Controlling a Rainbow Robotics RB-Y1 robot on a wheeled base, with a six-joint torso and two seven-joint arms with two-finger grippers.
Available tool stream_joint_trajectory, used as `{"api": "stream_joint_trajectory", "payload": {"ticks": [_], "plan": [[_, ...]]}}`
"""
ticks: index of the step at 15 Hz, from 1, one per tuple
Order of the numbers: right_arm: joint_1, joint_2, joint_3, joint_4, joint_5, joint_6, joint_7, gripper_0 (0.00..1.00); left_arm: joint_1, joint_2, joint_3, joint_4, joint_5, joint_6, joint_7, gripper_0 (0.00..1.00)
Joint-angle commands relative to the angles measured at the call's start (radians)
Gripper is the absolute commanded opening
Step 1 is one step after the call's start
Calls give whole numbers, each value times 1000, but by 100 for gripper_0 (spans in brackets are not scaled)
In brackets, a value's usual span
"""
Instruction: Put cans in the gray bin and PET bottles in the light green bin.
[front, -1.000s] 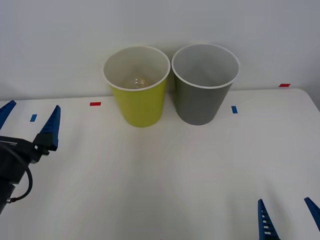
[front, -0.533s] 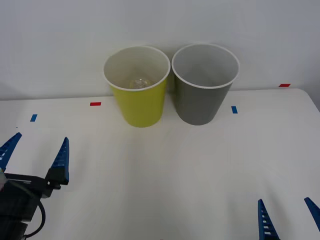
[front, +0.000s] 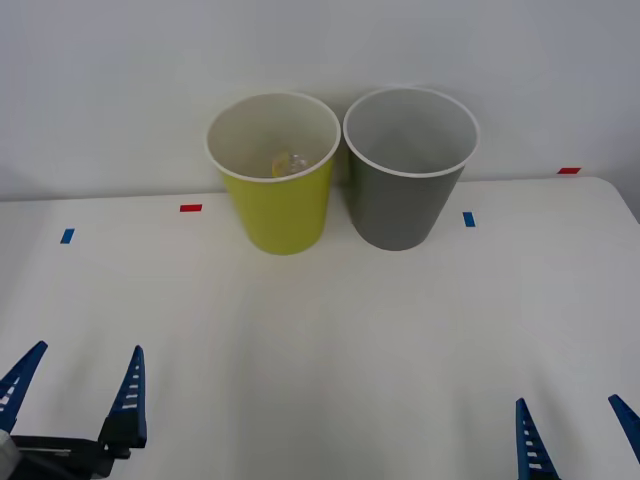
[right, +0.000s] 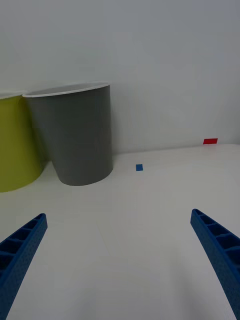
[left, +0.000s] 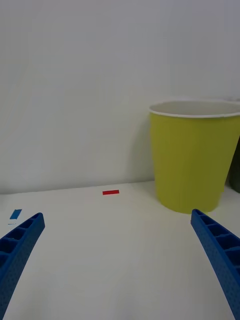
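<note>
The light green bin (front: 278, 205) and the gray bin (front: 405, 200) stand upright side by side at the back of the white table, almost touching. Down inside the light green bin lies a PET bottle (front: 282, 160), a yellowish and clear shape mostly hidden by the wall. Cans are out of view. My left gripper (front: 88, 350) is held above the table at the near left, open and holding nothing. My right gripper (front: 567, 402) stands open at the near right. The right wrist view faces the gray bin (right: 80, 137), between open fingers (right: 22, 247). The left wrist view faces the light green bin (left: 192, 157).
Small tape marks lie on the table: red (front: 190, 208) and blue (front: 67, 236) on the left, blue (front: 468, 218) and red (front: 568, 170) on the right. A white wall rises right behind the bins. The table's right edge (front: 630, 215) shows at the far right.
My left gripper has drawn back from the mid-left of the table to its near edge, staying open. The bottle inside the light green bin has shifted a little. The right gripper is still.
</note>
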Motion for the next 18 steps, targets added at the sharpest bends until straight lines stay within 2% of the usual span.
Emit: {"api": "stream_joint_trajectory", "payload": {"ticks": [1,8,18], "plan": [[0,0,0,0,0,0,0,100,71,0,-15,12,-6,-44,4,100],[0,0,0,0,0,0,0,100,197,0,-47,12,-55,-112,2,100],[0,0,0,0,0,0,0,100,210,0,-50,12,-60,-113,2,100]]}}
